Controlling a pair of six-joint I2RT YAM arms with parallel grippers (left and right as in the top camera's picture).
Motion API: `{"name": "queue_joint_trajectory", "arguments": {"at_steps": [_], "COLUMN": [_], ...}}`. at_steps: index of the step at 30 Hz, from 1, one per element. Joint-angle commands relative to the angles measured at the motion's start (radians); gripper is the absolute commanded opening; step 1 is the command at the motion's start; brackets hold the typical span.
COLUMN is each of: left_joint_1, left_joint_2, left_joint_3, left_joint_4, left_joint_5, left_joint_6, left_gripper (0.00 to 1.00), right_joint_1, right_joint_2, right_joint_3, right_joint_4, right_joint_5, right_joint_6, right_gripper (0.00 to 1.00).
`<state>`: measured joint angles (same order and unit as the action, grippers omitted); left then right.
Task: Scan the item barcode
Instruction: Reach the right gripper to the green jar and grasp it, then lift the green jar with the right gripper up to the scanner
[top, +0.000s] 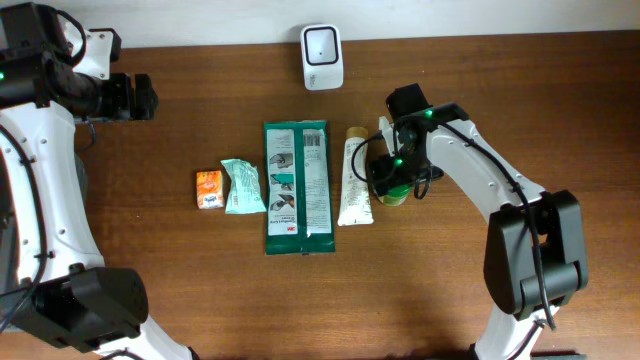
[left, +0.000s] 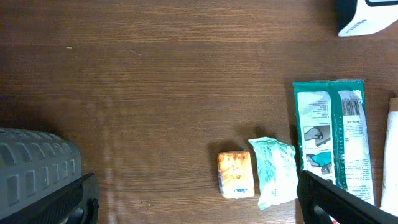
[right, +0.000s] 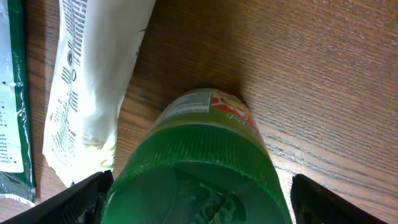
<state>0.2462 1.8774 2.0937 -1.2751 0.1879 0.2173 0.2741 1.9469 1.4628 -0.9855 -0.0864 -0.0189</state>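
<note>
The green-lidded jar (right: 205, 155) stands upright, lid upward

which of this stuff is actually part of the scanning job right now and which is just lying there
In the job:
- scanner
- jar with the green lid
- right gripper, straddling the jar

Lying about, for now:
- tube
- green pack
- teal packet
- orange box
</note>
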Motion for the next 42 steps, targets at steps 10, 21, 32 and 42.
{"name": "queue_joint_trajectory", "arguments": {"at_steps": [10,21,32,42], "left_joint_1": [0.000,0.000,0.000,0.000], "left_joint_2": [-0.011,-0.011,-0.011,-0.011], "left_joint_3": [0.007,0.007,0.007,0.007], "left_joint_4": [0.002,0.002,0.002,0.002], "left_joint_5": [0.014,0.014,0.014,0.014], "left_joint_6": [0.013,0.013,0.013,0.013], "left_gripper": [0.99,0.99,0.99,0.99], "right_joint_1": [0.002,0.000,0.000,-0.002], "right_joint_2": [0.041,0.041,0.041,0.041], "right_joint_3": [0.000,0.001,0.107,0.302], "right_joint_4": [0.022,0.013,-0.136,-0.259], "right_joint_5": [-0.040,-0.032,-0.034,-0.318], "right_joint_6": [-0.094,-0.074,0.133,0.570], "right_gripper": [0.89,0.65,0.54,0.50]}}
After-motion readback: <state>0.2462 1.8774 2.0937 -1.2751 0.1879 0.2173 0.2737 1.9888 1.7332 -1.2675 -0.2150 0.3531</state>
